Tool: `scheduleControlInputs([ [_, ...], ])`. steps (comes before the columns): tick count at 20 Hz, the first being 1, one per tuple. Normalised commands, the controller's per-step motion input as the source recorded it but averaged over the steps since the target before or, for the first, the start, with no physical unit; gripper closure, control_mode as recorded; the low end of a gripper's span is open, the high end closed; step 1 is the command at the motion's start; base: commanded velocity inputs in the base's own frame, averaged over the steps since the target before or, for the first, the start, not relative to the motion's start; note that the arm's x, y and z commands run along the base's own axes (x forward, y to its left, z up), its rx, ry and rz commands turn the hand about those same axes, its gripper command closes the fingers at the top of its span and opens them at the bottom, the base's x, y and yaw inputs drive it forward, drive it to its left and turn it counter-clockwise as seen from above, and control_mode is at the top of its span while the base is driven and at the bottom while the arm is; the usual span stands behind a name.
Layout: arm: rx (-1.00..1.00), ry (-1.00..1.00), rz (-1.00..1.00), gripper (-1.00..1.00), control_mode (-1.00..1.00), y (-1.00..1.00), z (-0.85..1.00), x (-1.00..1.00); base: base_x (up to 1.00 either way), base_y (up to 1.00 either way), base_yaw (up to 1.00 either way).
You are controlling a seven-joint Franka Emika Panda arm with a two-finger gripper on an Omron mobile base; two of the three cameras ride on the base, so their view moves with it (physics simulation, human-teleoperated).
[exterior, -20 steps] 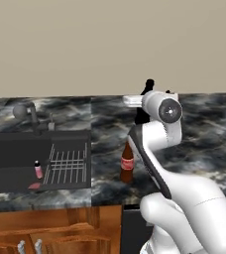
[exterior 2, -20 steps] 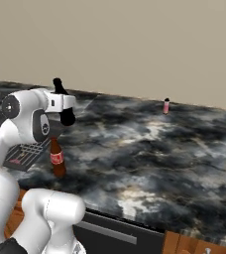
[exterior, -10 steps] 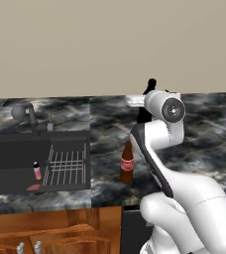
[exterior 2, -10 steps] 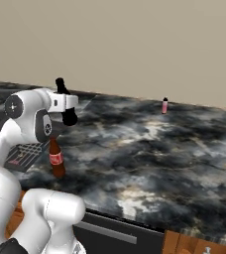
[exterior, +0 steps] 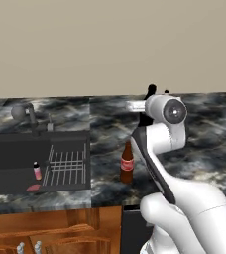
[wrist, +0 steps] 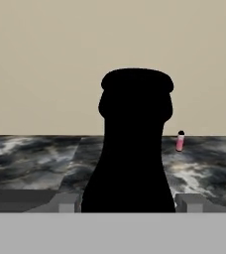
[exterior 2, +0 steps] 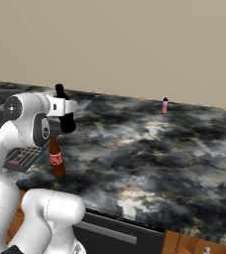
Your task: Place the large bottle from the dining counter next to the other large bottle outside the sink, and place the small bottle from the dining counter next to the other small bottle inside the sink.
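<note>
Black-and-white marbled counter (exterior: pixel 209 149) runs wide across the scene, wood base (exterior: pixel 60 228) below its front edge. Brown bottle (exterior: pixel 127 163) stands upright on the stone, red label round its middle, just beside the sink (exterior: pixel 16 149) that is sunk into the top. In the right base view that brown bottle (exterior 2: pixel 56 158) sits near the front edge. Far across the slab, well apart from it, a tiny pink bottle (exterior 2: pixel 165 105) stands upright near the back edge, by the wall, and it shows again from the hand (wrist: pixel 180 141).
</note>
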Motion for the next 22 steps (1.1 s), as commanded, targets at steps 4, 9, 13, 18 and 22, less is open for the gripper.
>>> scheduleControlInputs([
  [4,0.02,0.14,0.11,1.00,-1.00,-0.07,-0.13,-0.03,0.00,0.00,0.00],
  [9,0.02,0.09,0.19,1.00,-1.00,-0.11,-0.20,0.00,0.00,0.00,0.00],
  [13,0.11,0.02,0.18,1.00,-1.00,-0.10,-0.28,0.00,0.00,0.00,0.00],
  [18,0.04,0.00,0.19,1.00,-1.00,-0.01,-0.18,0.00,0.00,0.00,0.00],
  [22,0.00,0.03,0.20,1.00,-1.00,0.00,-0.12,0.00,0.00,0.00,0.00],
])
